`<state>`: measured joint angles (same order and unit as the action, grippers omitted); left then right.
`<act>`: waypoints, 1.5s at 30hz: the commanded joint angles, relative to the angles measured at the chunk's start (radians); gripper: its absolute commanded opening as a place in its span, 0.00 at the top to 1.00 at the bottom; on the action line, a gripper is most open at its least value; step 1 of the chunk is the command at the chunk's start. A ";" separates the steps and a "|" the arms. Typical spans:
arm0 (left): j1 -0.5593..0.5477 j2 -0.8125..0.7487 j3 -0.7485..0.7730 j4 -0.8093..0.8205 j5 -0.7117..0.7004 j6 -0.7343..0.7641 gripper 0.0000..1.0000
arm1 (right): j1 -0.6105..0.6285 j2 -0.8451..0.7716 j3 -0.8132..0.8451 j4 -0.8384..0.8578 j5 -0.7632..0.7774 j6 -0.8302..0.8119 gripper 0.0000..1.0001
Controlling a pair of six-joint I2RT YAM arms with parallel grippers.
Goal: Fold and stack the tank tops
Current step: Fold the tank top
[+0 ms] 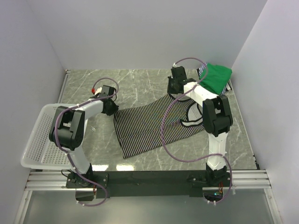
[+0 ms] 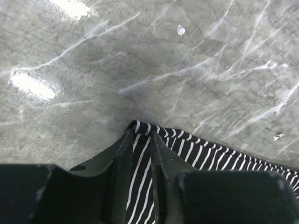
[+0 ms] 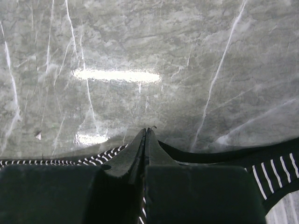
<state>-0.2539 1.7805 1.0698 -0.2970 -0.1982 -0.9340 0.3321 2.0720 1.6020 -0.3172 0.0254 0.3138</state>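
Note:
The striped tank top [image 1: 149, 123] lies spread flat on the marble table, its dark-edged straps towards the right. My left gripper [image 1: 111, 106] is at its far left corner and is closing on the striped cloth [image 2: 140, 158], a fold of which stands between the fingers [image 2: 161, 154]. My right gripper [image 1: 176, 87] is at the far strap end, its jaws pressed together on the striped top's dark edge [image 3: 210, 156]. The green tank top [image 1: 216, 77] lies bunched at the back right corner, apart from both grippers.
A white mesh basket [image 1: 39, 140] sits at the left edge of the table, beside the left arm. A bit of striped cloth [image 1: 202, 72] shows under the green top. White walls close in the back and both sides.

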 commanded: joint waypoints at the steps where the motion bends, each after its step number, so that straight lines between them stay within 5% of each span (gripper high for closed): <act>1: 0.002 -0.001 0.032 0.024 0.014 -0.014 0.72 | -0.001 0.010 0.045 0.013 0.010 -0.010 1.00; 11: 0.002 0.014 0.041 0.029 0.011 -0.017 0.80 | -0.005 0.005 0.036 0.017 0.013 -0.012 1.00; 17: 0.002 0.016 0.047 0.029 0.009 -0.011 0.99 | -0.007 -0.004 0.030 0.020 0.013 -0.012 1.00; 34: 0.001 -0.188 -0.054 0.078 0.028 -0.045 0.99 | -0.022 -0.116 -0.069 0.078 0.027 0.024 1.00; 45: -0.033 -0.323 -0.192 0.105 0.036 -0.058 0.99 | -0.028 -0.263 -0.290 0.165 0.047 0.071 1.00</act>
<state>-0.2752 1.5276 0.9005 -0.2256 -0.1726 -0.9813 0.3149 1.8866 1.3525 -0.2173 0.0444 0.3599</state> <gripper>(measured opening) 0.013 0.006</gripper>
